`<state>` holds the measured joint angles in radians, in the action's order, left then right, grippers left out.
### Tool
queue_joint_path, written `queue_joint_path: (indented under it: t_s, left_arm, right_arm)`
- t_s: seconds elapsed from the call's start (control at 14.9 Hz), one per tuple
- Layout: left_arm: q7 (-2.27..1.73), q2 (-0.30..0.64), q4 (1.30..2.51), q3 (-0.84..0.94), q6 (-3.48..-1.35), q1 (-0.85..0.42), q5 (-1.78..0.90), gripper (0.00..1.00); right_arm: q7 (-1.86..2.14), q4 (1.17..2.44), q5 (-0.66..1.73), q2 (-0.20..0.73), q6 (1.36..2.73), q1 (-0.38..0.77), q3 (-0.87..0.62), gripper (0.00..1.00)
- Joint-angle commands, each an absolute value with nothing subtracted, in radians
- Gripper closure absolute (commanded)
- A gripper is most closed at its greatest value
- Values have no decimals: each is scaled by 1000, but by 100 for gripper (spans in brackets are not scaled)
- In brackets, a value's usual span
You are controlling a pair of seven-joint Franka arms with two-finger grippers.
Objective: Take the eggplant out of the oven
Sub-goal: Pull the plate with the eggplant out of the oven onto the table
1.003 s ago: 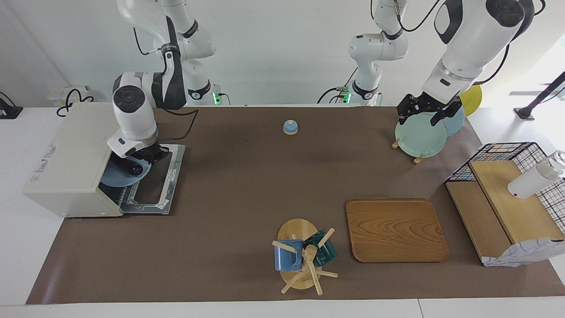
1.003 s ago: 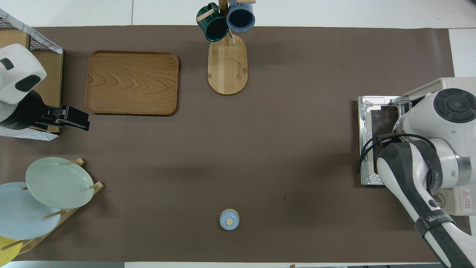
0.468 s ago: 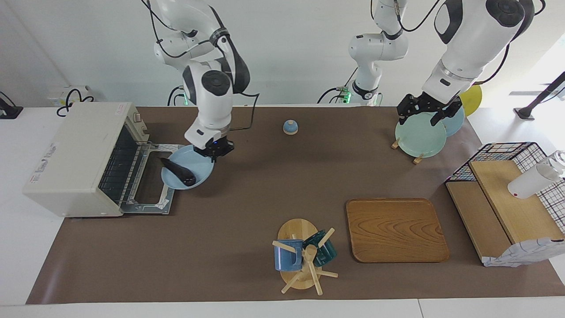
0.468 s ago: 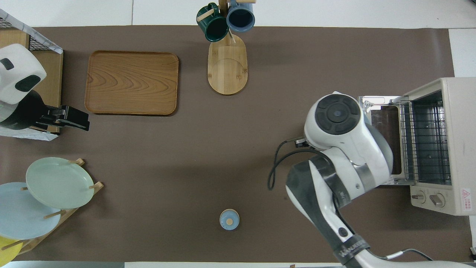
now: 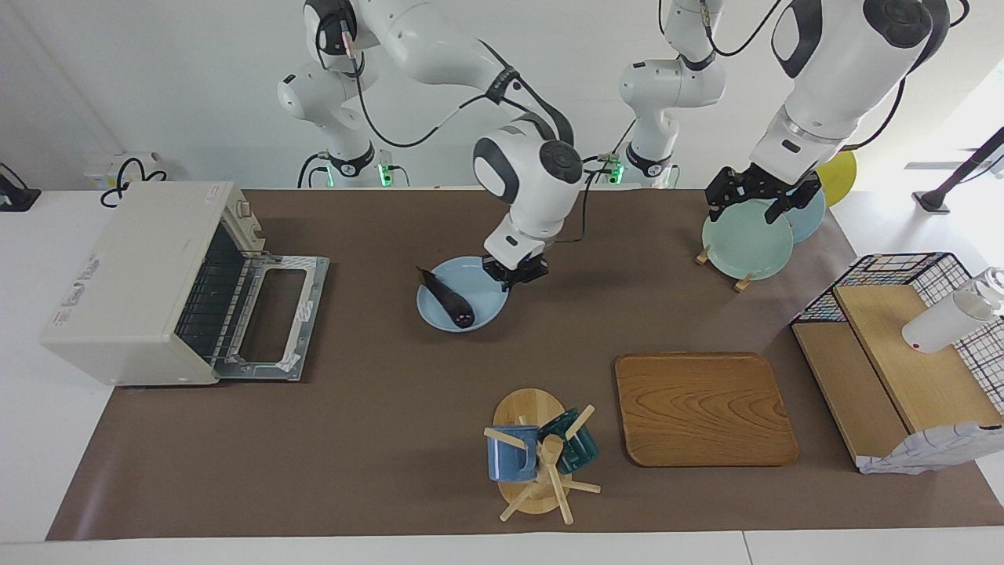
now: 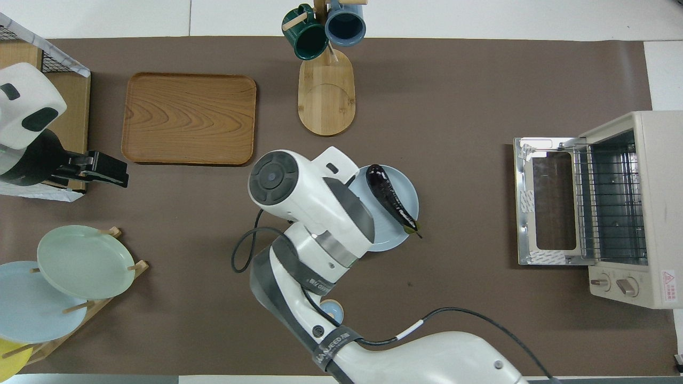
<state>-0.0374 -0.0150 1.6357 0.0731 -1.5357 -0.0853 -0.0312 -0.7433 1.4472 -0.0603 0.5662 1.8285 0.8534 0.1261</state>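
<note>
Brown table: right gripper holds plate bearing eggplant

A pale blue plate is held above mid-desk. Near the edge farthest from the robots, a wooden mug stand carries a blue mug and a dark green mug, with a wooden tray beside it. By the robots' edge are a small blue bell and a rack of plates. A wire basket fills the left arm's end
</note>
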Motion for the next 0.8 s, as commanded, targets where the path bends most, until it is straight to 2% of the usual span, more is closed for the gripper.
queue_joint_path:
  t_s: [0.0, 0.27, 0.4, 0.47, 0.67, 0.74]
  left_arm:
    - [-34, -21, 1635, 78, -1529, -78, -11, 0]
    - [-32, -21, 1635, 78, -1529, -78, -11, 0]
    - [-35, -21, 1635, 78, -1529, -78, -11, 0]
    - [-35, -21, 1635, 78, -1531, -78, -11, 0]
    - [-35, -21, 1635, 78, -1525, -78, -11, 0]
    - [-37, -21, 1635, 78, -1529, -78, -11, 0]
  right_arm:
    - [-807, 1376, -55, 638, 1833, 893, 121, 100]
    - [-864, 1391, 13, 638, 1913, 884, 115, 100]
    - [-864, 1388, 18, 637, 1927, 876, 115, 84]
    - [-861, 1385, 14, 638, 1936, 877, 115, 61]
    - [-812, 1382, -9, 606, 1901, 862, 118, 60]
    - [-746, 1381, -15, 579, 1841, 829, 121, 60]
